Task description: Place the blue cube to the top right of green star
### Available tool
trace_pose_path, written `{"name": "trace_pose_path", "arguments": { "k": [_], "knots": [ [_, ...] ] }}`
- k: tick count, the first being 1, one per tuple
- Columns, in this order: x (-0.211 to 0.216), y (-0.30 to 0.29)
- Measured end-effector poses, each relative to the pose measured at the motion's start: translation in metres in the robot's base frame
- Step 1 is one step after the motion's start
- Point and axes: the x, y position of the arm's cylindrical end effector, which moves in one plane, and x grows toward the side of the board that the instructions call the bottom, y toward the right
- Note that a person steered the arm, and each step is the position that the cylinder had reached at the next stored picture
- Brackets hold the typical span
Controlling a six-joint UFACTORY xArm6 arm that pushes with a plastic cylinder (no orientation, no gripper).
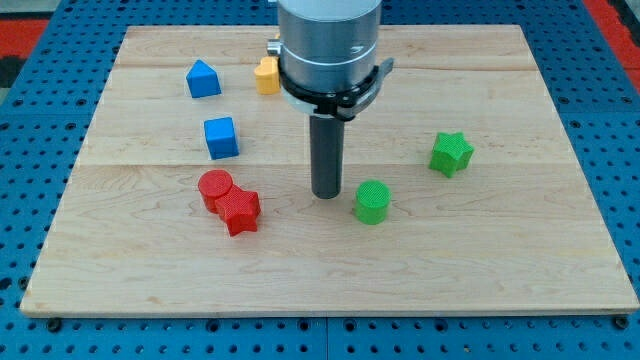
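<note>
Near the middle of the counter (560, 250), my tip (326, 194) planted just left of the green cylinder (372, 202), touching nothing as far as can be told. No jaws on this tool anyway, just a plain rod, so holding nothing.

Blue cube (221, 137) sitting well off to the left, a bit farther back than the tip. Green star (452, 153) way over on the right, so a long shove across still needed. Target spot: far-right of that star, nothing there yet.

Probably best to swing round to the cube's left side first, then push right. Green cylinder close to that route, worth dodging. Red cylinder (214, 189) and red star (240, 211) huddled together nearer the front, blue house-shaped block (203, 79) and yellow block (266, 75) at the back, all out of the way.
</note>
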Motion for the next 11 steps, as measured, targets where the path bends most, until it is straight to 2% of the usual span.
{"name": "trace_pose_path", "arguments": {
  "k": [1, 2, 3, 4, 5, 7, 8, 9, 10, 11],
  "knots": [
    [-0.018, -0.078],
    [-0.042, -0.103],
    [-0.045, -0.103],
    [-0.029, -0.129],
    [-0.039, -0.186],
    [-0.089, -0.013],
    [-0.095, -0.035],
    [-0.122, -0.020],
    [-0.132, 0.077],
    [-0.145, 0.036]
  ]
}}
